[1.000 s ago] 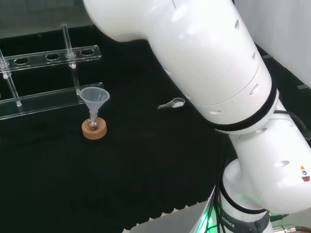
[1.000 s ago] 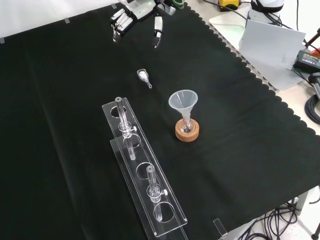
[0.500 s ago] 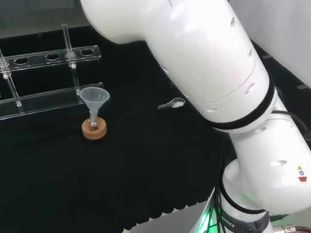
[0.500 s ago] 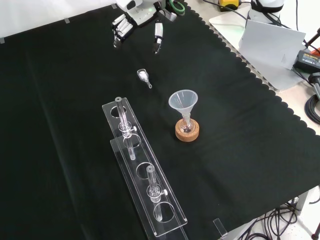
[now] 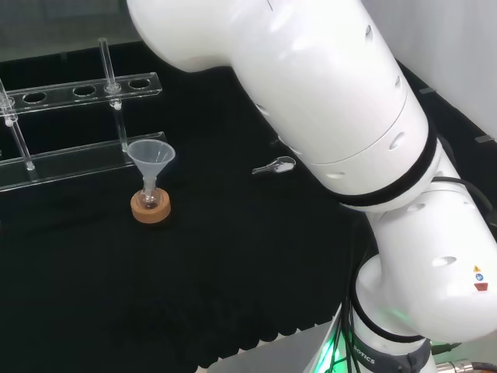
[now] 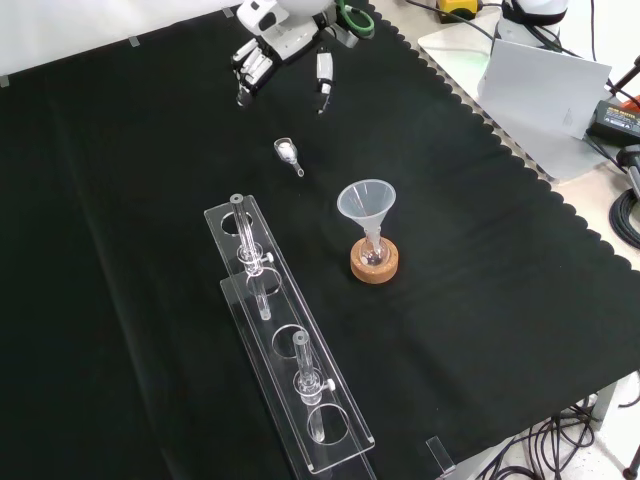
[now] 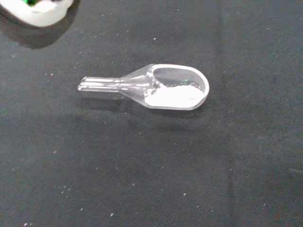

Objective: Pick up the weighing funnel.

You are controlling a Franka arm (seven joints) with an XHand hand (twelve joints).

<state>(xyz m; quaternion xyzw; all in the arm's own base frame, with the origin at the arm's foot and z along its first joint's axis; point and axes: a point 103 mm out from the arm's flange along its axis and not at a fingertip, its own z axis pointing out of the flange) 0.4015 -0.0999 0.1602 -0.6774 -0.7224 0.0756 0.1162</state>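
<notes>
The weighing funnel (image 6: 288,152) is seen lying flat on the black cloth of the bench (image 6: 120,200), untouched, with nothing beside it. In the front view it is placed at about 11 o'clock from the funnel (image 6: 367,204), which is stood mouth up with its stem in a small flask on a cork ring (image 6: 374,263). A clear rack (image 6: 285,340) is laid out at about 6 o'clock from the weighing funnel, apart from it.

The hand (image 6: 284,52) is held above the cloth at about 12 o'clock from the weighing funnel in the front view, near it but not in contact. The fingers (image 6: 246,82) are spread and nearly straight, pointed down at the cloth, and nothing is held between them and the thumb. This spread is judged to be kept so that the small piece can be taken between them once the hand is lowered.

In the wrist view the weighing funnel is shown on its side-wall, scoop mouth up, with a little white powder (image 7: 173,98) gathered in the bowl. Its short stem is pointed toward about 5 o'clock in the front view, away from the hand.

The step in hand is judged to be the approach; the pick-up has not yet been made. Because powder is carried in the bowl, the piece would best be lifted level, and a pinch across the bowl's walls is thought safer than one on the thin stem. The risk is judged to be that the smooth clear piece is nudged or tipped by a fingertip.
</notes>
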